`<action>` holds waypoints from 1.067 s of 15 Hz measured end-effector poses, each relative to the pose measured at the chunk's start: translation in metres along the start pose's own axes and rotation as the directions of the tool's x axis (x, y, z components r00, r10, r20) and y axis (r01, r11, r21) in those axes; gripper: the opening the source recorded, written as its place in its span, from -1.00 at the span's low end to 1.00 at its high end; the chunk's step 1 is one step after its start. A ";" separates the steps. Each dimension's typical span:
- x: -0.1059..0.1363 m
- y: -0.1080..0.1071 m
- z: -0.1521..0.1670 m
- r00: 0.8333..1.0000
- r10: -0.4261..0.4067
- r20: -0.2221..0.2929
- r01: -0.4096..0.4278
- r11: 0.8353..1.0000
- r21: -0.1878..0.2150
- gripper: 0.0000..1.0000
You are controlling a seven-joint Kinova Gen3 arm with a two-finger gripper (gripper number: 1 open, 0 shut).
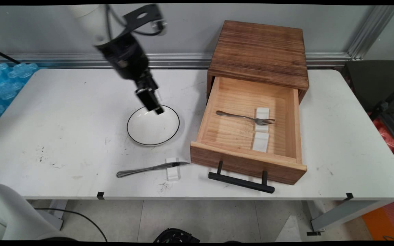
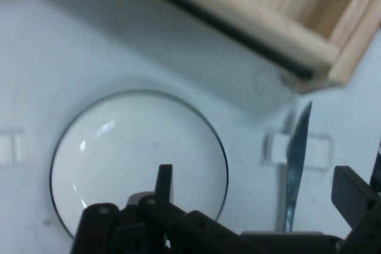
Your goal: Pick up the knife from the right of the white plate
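While the claw (image 1: 156, 108) hangs wide — empty — the plate (image 1: 153, 127) lies just below.

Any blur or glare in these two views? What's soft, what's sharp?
Main view: the gripper and its black wrist are motion-smeared above the plate, while the fork, knife and drawer stay sharp. Hand view: soft all over, with the knife blade smeared, and bright glare patches on the plate.
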 end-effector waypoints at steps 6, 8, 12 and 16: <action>-0.051 0.015 0.013 0.999 -0.032 -0.005 0.032 0.999 -0.009 1.00; -0.063 0.019 0.019 0.999 -0.032 -0.007 0.032 0.999 -0.011 1.00; -0.084 0.028 0.036 1.000 -0.023 -0.009 0.023 1.000 -0.012 1.00; -0.103 0.040 0.059 1.000 0.003 -0.003 -0.003 1.000 -0.010 1.00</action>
